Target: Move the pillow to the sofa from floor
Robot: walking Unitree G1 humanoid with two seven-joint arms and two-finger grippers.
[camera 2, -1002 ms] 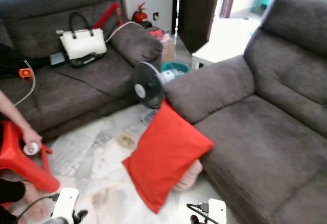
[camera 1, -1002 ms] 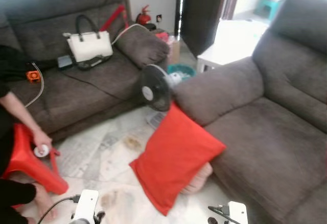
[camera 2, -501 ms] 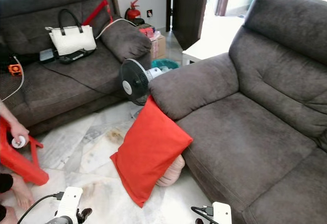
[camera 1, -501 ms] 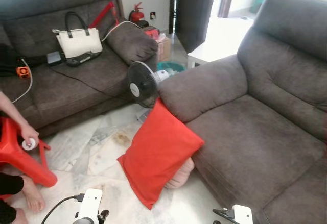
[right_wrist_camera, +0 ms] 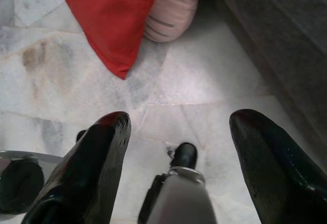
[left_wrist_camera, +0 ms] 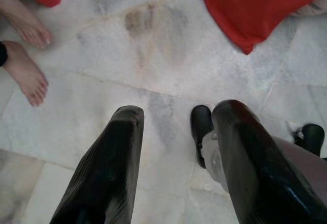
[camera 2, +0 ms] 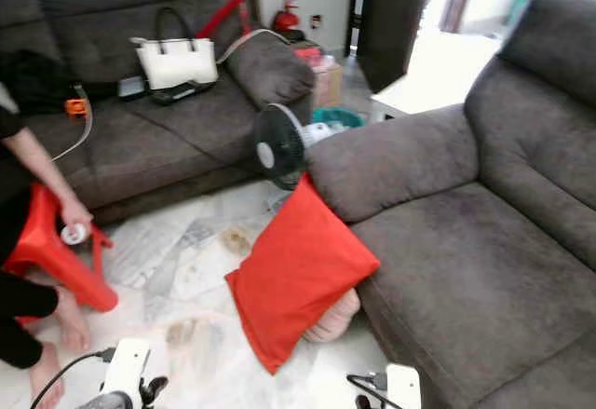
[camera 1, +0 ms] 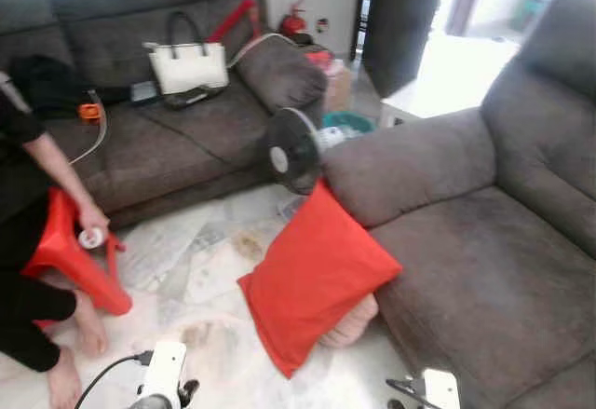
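Note:
A red pillow (camera 1: pixel 317 279) leans on the floor against the front of the grey sofa (camera 1: pixel 484 260) on my right, with a pink cushion (camera 1: pixel 349 325) tucked under it. Both arms hang low in front of me. My left gripper (left_wrist_camera: pixel 176 132) is open above bare marble, the red pillow's corner (left_wrist_camera: pixel 245 43) lying well beyond its fingertips. My right gripper (right_wrist_camera: pixel 179 127) is open too, with the pillow's corner (right_wrist_camera: pixel 120 68) and the pink cushion (right_wrist_camera: pixel 171 20) ahead of it and the sofa base (right_wrist_camera: pixel 276 35) beside it.
A black standing fan (camera 1: pixel 291 153) stands just behind the pillow. A second grey sofa (camera 1: pixel 158 148) at the back left carries a white handbag (camera 1: pixel 189 66) and cables. A person (camera 1: pixel 28 241) holds a red stool (camera 1: pixel 70 260) at the left, bare feet (left_wrist_camera: pixel 25 55) near my left gripper.
The camera has swung left, so the whole scene sits further right and the person shows more. The pillow has not moved. Both grippers stay low and open.

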